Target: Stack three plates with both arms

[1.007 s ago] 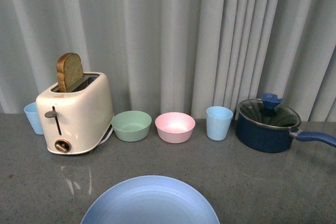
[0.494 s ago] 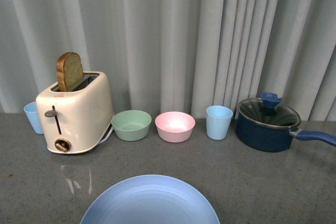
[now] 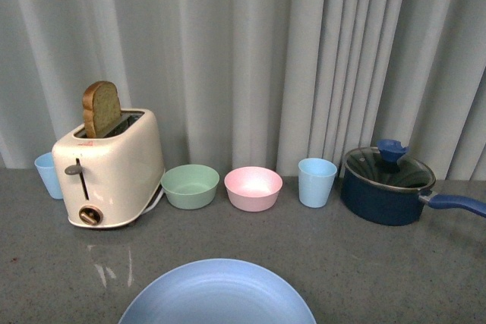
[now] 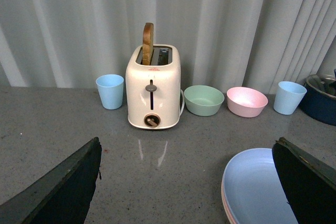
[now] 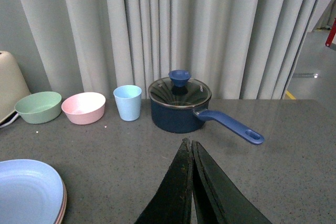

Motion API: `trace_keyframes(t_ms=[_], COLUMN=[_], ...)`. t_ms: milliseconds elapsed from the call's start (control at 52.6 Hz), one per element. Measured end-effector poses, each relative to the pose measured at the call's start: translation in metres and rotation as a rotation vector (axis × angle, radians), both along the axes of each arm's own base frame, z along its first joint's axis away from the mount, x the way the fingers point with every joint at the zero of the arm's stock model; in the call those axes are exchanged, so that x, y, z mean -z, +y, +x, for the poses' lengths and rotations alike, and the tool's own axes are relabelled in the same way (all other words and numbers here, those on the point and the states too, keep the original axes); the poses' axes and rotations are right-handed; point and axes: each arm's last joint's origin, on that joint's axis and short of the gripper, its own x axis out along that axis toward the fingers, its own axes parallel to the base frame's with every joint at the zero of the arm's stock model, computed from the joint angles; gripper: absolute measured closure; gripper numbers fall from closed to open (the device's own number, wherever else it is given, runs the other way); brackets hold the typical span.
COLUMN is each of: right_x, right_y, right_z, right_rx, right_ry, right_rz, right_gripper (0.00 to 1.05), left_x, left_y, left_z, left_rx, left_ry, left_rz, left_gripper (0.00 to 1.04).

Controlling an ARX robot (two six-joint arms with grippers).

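Nearest the robot, well in front of the cream toaster [image 3: 112,168], a light blue plate [image 3: 218,294] lies flat on the grey surface [image 3: 380,263]. Both wrist views show a pink rim [image 4: 227,208] just under it, so a pink plate sits beneath the blue one; whether the beige plate lies lower still cannot be told. The stack looks at least two plates high and probably complete (a judgement, since the bottom layer is hidden).

Beside the toaster, a green bowl [image 3: 190,185], pink bowl [image 3: 253,187], pale blue cup [image 3: 317,181] and lidded dark blue pot [image 3: 387,186] stand in a row, untouched.

The left pincer [image 4: 191,182] is spread wide and holds nothing, hanging between toaster and stack. The right pincer [image 5: 191,182] has its fingers pressed together, empty, on the pot's side of the stack.
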Motion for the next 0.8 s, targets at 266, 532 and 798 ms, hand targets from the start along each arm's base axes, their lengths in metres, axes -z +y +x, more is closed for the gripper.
trace_keyframes(t_ms=[266,532,798], right_x=[0.0,0.0,0.003], right_y=[0.0,0.0,0.0], right_z=[-0.007,-0.012,-0.023], right_rx=[0.0,0.0,-0.002], right_ry=[-0.003,-0.003,0.004], right_rz=[0.0,0.0,0.0], right_gripper=[1.02,1.02,1.02], left_x=[0.0,0.0,0.0], left_y=[0.0,0.0,0.0], left_z=[0.0,0.0,0.0], left_rx=[0.0,0.0,0.0], left_ry=[0.0,0.0,-0.001], left_rz=[0.0,0.0,0.0], left_gripper=[0.07,0.07,0.07])
